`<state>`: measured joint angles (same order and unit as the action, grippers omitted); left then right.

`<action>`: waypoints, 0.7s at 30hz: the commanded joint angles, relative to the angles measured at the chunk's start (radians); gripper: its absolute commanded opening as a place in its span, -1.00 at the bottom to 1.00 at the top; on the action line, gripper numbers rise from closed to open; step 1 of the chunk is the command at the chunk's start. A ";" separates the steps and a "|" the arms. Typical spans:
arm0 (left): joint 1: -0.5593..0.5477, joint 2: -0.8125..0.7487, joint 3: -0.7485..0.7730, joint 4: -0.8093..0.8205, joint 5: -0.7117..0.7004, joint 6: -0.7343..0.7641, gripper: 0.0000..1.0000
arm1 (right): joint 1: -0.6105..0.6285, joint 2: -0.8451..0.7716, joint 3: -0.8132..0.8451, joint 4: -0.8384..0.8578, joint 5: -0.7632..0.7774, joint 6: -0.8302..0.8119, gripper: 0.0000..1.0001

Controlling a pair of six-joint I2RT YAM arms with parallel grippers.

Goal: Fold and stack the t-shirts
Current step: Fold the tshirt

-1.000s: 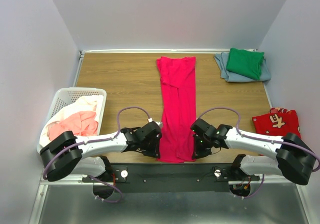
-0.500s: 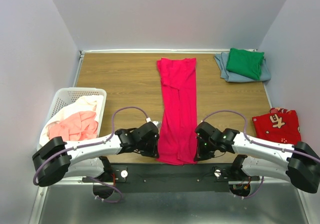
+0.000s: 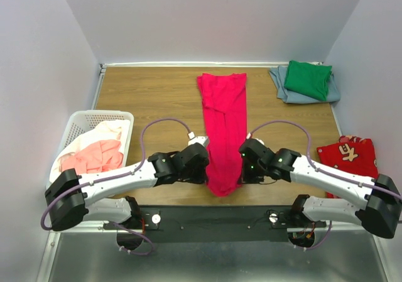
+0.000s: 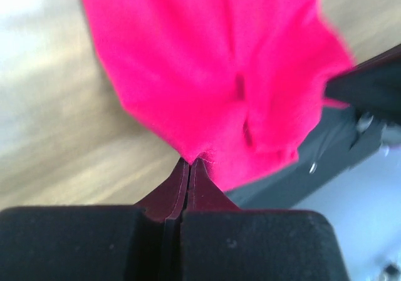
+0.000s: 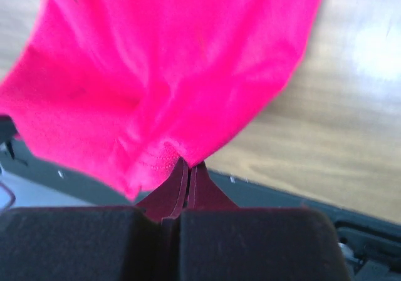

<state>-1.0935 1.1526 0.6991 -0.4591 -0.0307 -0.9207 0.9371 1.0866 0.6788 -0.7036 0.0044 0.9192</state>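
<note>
A crimson-pink t-shirt point(image 3: 223, 125) lies as a long narrow strip down the middle of the table, its near end lifted and sagging between my grippers. My left gripper point(image 3: 202, 166) is shut on the near left hem corner of the crimson-pink t-shirt point(image 4: 213, 81). My right gripper point(image 3: 244, 164) is shut on the near right corner of the crimson-pink t-shirt point(image 5: 156, 74). In each wrist view the cloth hangs from the pinched fingertips. A folded green t-shirt point(image 3: 308, 79) rests on a folded grey-blue t-shirt point(image 3: 286, 92) at the far right corner.
A white lattice basket point(image 3: 83, 122) at the left holds salmon-pink point(image 3: 94, 157) and white cloth point(image 3: 107, 131). A red printed garment point(image 3: 347, 154) lies at the right edge. Walls close in the table on three sides; a black rail point(image 3: 213, 216) runs along the near edge.
Both grippers closed on the near corners of the crimson-pink t-shirt, then lifted and drew them away from the near edge, so the near end now bunches up between them.
</note>
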 commanded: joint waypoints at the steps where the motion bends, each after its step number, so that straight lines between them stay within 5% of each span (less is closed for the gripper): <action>1: 0.009 0.097 0.149 -0.047 -0.190 0.043 -1.00 | 0.003 0.097 0.103 -0.045 0.189 -0.071 -0.99; 13: 0.221 0.307 0.367 -0.006 -0.325 0.222 -1.00 | -0.205 0.239 0.240 -0.002 0.351 -0.244 -0.99; 21: 0.291 0.525 0.542 0.053 -0.291 0.378 -1.00 | -0.428 0.403 0.318 0.170 0.250 -0.450 -0.99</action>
<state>-0.8341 1.6096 1.1645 -0.4484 -0.2996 -0.6624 0.5880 1.4223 0.9463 -0.6350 0.2783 0.6075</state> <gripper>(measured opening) 0.012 0.016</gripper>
